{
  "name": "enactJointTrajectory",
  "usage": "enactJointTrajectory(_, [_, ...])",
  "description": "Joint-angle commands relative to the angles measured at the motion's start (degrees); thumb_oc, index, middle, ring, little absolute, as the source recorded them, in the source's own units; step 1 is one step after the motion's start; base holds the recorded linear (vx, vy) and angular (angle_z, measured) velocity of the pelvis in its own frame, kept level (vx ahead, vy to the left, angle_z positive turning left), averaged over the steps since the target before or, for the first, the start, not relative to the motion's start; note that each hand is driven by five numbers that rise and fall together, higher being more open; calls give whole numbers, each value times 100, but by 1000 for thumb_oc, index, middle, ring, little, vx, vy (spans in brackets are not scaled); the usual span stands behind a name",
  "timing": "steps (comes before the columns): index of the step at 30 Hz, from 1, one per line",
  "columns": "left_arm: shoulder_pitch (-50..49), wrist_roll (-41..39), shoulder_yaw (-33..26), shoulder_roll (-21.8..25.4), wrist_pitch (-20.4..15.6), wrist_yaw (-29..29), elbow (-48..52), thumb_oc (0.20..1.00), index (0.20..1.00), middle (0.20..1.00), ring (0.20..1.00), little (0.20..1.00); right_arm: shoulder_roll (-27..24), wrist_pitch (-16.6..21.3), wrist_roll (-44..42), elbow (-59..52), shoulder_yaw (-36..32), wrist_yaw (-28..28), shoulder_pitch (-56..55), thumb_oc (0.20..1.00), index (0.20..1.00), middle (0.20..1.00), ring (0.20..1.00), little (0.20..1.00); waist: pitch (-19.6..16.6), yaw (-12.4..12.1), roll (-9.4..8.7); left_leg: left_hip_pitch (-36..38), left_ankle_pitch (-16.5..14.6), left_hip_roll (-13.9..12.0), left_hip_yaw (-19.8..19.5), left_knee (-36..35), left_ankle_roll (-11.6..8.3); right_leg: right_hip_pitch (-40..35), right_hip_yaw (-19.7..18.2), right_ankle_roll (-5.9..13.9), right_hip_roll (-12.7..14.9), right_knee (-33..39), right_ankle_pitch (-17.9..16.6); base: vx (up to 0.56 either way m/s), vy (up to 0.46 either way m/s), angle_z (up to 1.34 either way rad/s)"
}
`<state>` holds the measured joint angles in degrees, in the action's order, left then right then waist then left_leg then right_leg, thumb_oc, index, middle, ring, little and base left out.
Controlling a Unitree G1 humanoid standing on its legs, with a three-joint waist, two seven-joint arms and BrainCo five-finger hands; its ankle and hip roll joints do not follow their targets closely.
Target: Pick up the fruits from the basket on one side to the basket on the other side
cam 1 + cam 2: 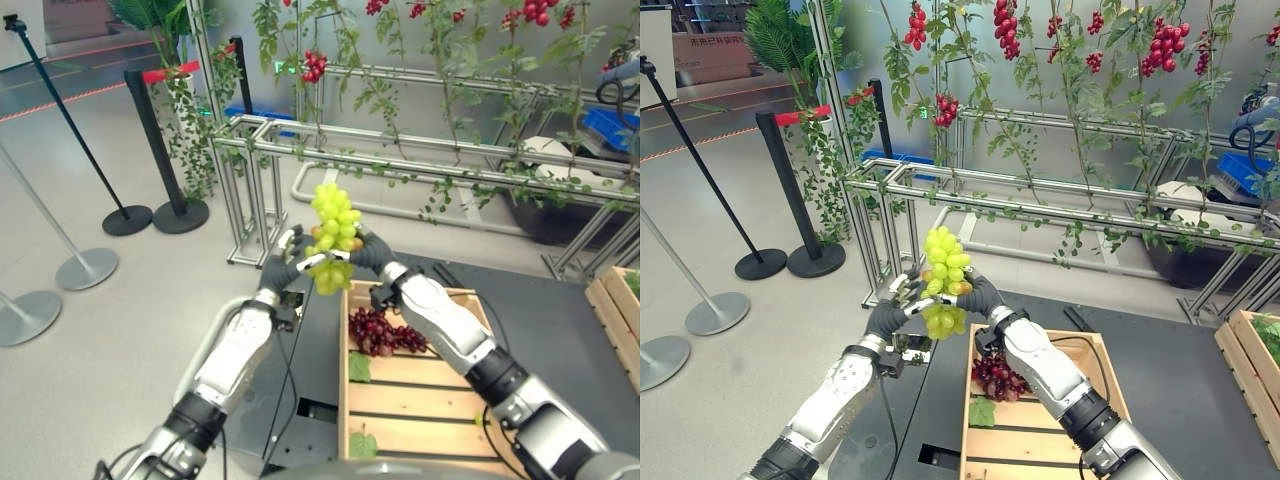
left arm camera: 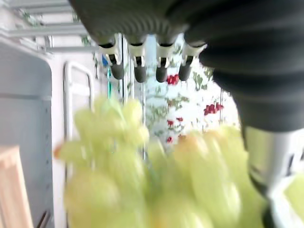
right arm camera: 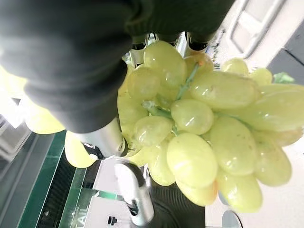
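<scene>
Green grapes: the bunch of green grapes point(image 1: 333, 235) is in the air between my two hands, above the far edge of the wooden crate point(image 1: 413, 400) and clear of it.
Right hand: my right hand point(image 1: 372, 250) is curled against the bunch from the right; its wrist view shows grapes point(image 3: 199, 128) packed tight against the palm, with the thumb closed under them. I judge this hand is carrying the weight.
Left hand: my left hand point(image 1: 287, 262) meets the bunch from the left, and its fingers point(image 2: 135, 64) stand straight above the grapes rather than wrapped round them. The thumb lies alongside; whether it presses the fruit I cannot tell.
Reason for hold: two hands on one soft cluster suggest a handover from left to right, held high so nothing drags on the crate rim.
Red grapes: a bunch of red grapes point(image 1: 383, 332) lies inside the crate, near its far end, untouched.
Second crate: another wooden crate point(image 1: 618, 312) sits well apart at the right edge.
Progress: transfer under way, fruit not yet set down.
Risk: loose grapes may drop if the right hand opens early.
</scene>
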<state>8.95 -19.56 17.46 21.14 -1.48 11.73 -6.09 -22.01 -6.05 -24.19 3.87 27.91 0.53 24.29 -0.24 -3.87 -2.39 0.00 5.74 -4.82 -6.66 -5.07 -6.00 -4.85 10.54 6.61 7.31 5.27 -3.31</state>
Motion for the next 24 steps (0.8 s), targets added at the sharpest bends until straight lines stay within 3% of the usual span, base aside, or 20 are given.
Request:
enactJointTrajectory(1, [153, -103, -195, 249, -256, -165, 92, 1000, 1000, 1000, 1000, 1000, -163, 619, -12, -597, -662, 53, 291, 200, 200, 200, 200, 200, -92, -24, -100, 169, -577, 107, 302, 73, 244, -215, 308, 126, 122, -435, 655, 0, 0, 0])
enactJointTrajectory(12, [-346, -293, -865, 393, -292, -310, 492, 1000, 1000, 1000, 1000, 1000, -659, 632, -39, -480, -1330, 74, 92, 200, 200, 200, 200, 200, -107, -62, -89, 185, -586, 106, 272, 76, 237, -252, 310, 97, 92, -422, 685, 3, -1, 1])
enactJointTrajectory(24, [493, -112, -96, 264, -201, -290, 197, 1000, 1000, 1000, 1000, 1000, -349, 534, -63, -102, -509, -13, 1056, 200, 200, 200, 200, 200, -90, -45, -76, 219, -603, 99, 274, 88, 243, -265, 295, 77, 93, -463, 709, 0, 0, 0])
